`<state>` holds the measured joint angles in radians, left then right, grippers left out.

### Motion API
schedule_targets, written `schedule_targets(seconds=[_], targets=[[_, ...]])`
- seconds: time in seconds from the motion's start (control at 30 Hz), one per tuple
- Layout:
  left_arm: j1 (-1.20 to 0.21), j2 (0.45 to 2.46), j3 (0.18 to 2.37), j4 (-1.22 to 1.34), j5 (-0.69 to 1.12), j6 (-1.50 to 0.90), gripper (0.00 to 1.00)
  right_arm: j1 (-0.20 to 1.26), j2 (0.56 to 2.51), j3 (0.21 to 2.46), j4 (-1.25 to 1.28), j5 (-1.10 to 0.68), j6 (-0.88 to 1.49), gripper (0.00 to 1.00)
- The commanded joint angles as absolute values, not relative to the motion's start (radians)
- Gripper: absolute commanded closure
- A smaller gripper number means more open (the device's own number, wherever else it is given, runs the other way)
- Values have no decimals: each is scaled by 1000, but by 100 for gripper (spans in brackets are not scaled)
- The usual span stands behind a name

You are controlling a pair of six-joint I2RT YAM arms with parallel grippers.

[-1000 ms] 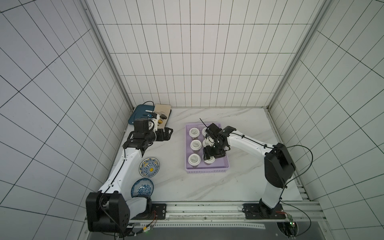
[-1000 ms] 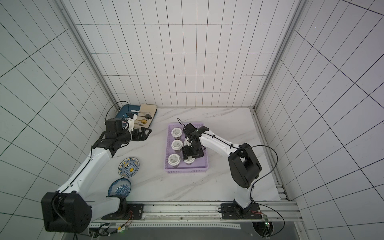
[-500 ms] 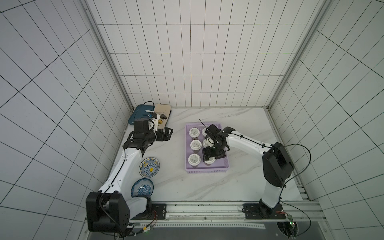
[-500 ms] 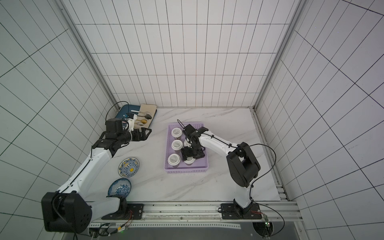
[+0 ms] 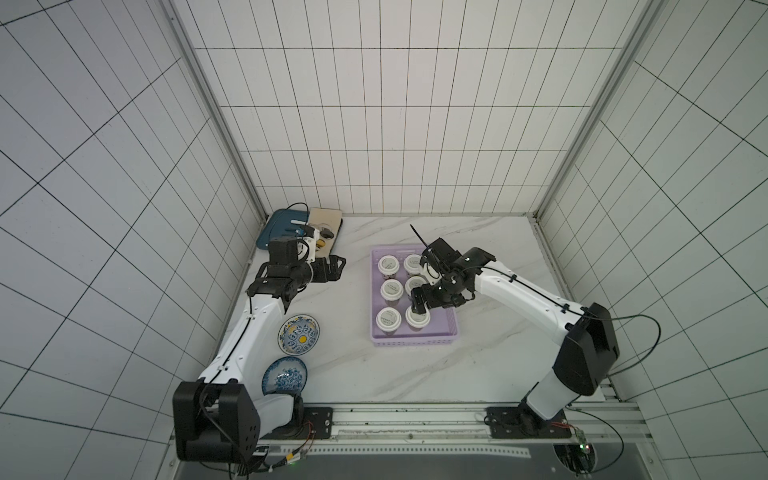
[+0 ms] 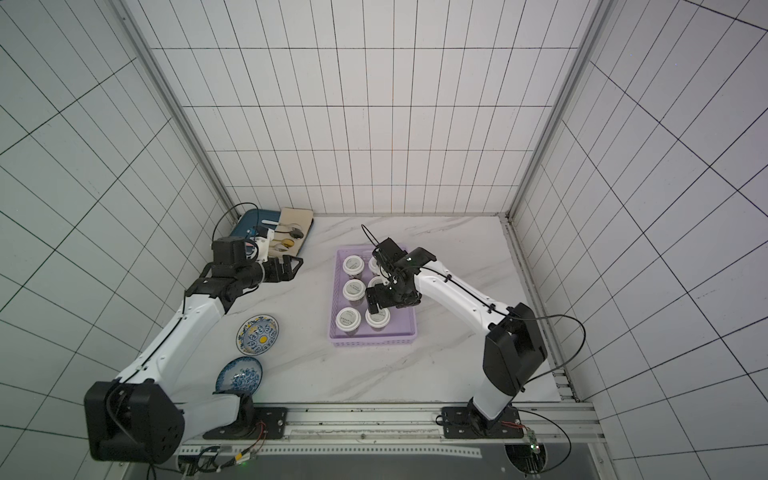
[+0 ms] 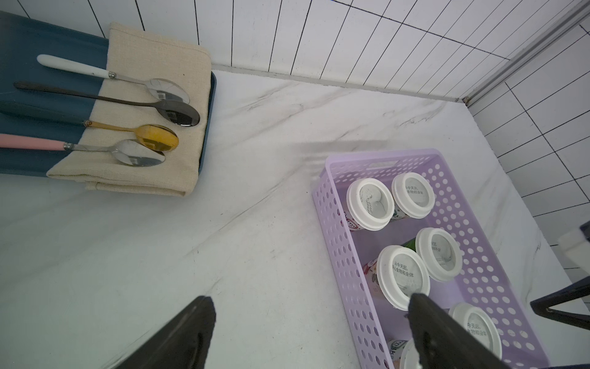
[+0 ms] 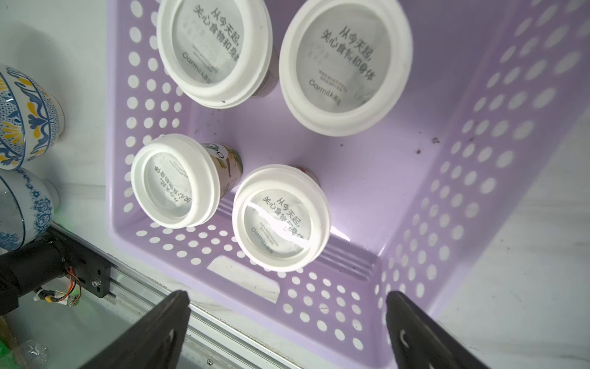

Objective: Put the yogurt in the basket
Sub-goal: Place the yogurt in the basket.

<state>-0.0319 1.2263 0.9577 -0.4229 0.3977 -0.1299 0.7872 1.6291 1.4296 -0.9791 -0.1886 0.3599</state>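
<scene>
Several yogurt cups with white printed lids stand upright in two rows inside the lilac basket (image 5: 415, 343) (image 6: 374, 341) at the table's middle. My right gripper (image 5: 419, 302) (image 6: 372, 302) hangs open just above the nearest right-hand yogurt (image 5: 417, 318) (image 6: 377, 316) and holds nothing. In the right wrist view that yogurt (image 8: 281, 217) stands free ahead of the right gripper (image 8: 286, 293), inside the basket (image 8: 463, 159). My left gripper (image 5: 336, 268) (image 6: 293, 268) (image 7: 309, 298) is open and empty over the bare table, left of the basket (image 7: 338, 255).
A dark blue tray (image 5: 274, 226) (image 7: 19, 48) with spoons on a beige cloth lies in the far left corner. Two blue-patterned bowls (image 5: 299, 334) (image 5: 284, 375) sit near the left arm's base. Tiled walls close three sides; a metal rail runs along the front.
My right gripper's jaws have spread wider over the nearest right-hand yogurt, which stands free in the basket. The left arm has not moved.
</scene>
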Motion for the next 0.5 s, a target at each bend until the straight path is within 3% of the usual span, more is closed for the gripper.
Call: schedule_targets(seconds=[0.0, 0.47], targets=[[-36, 1230, 949, -399, 359, -107, 2, 755, 1574, 1463, -1020, -112, 332, 1], [-39, 1247, 967, -390, 118, -60, 2, 521, 1314, 1375, -959, 110, 267, 1]])
